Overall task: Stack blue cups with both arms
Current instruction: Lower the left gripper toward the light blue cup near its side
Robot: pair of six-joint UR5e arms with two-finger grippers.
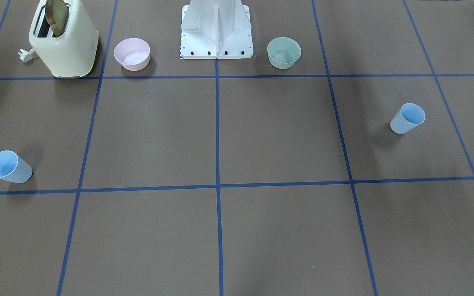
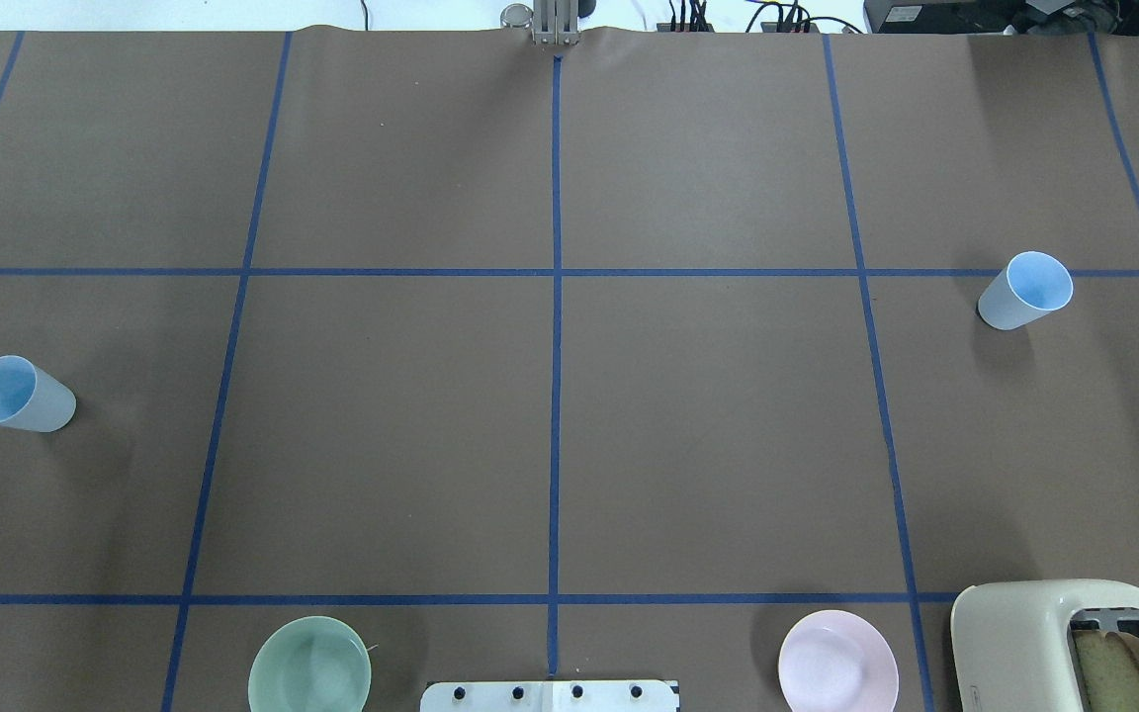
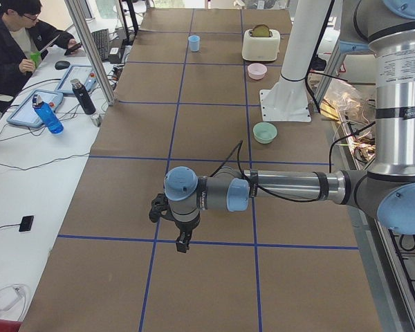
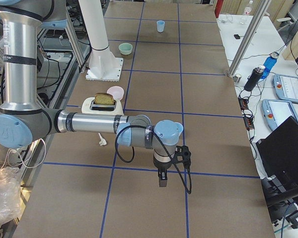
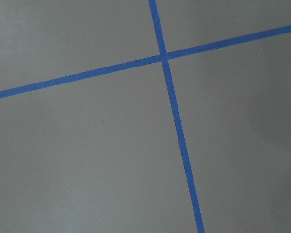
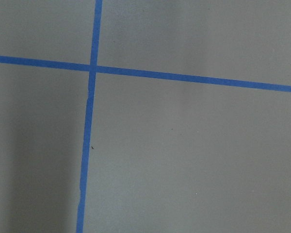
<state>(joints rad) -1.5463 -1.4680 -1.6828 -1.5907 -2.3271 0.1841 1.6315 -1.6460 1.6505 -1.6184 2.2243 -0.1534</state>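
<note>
Blue cups, two in all, stand mouth-up and well apart on the tabletop (image 2: 708, 445). Reading the overhead view as a dial centred on the tabletop, one cup (image 2: 21, 396) sits at 9 o'clock near the robot's left edge. The other cup (image 2: 1022, 292) sits between 2 and 3 o'clock, just beside a tape line (image 2: 866, 297). Nothing touches either cup.

Two bowls sit close to the robot: one green bowl (image 2: 309, 677) at 7 o'clock and one pink bowl (image 2: 837, 674) at 5 o'clock. The single white pedestal (image 2: 550, 695) stands between them at 6 o'clock. One cream toaster (image 2: 1044, 643) stands just beyond the pink bowl toward 4 o'clock, with one bread slice (image 2: 1118, 667) in a slot.

Two arms show in the side views only. The left arm (image 3: 290, 187) reaches out level, and the left fingers (image 3: 183, 243) point down above the tabletop, near a tape crossing. The right arm (image 4: 89, 123) does likewise, with the right fingers (image 4: 162, 179) hanging over a tape line. Neither pair holds a cup, but I cannot tell whether either pair is released or clenched. Both wrist views show only bare tabletop with one tape crossing each.
</note>
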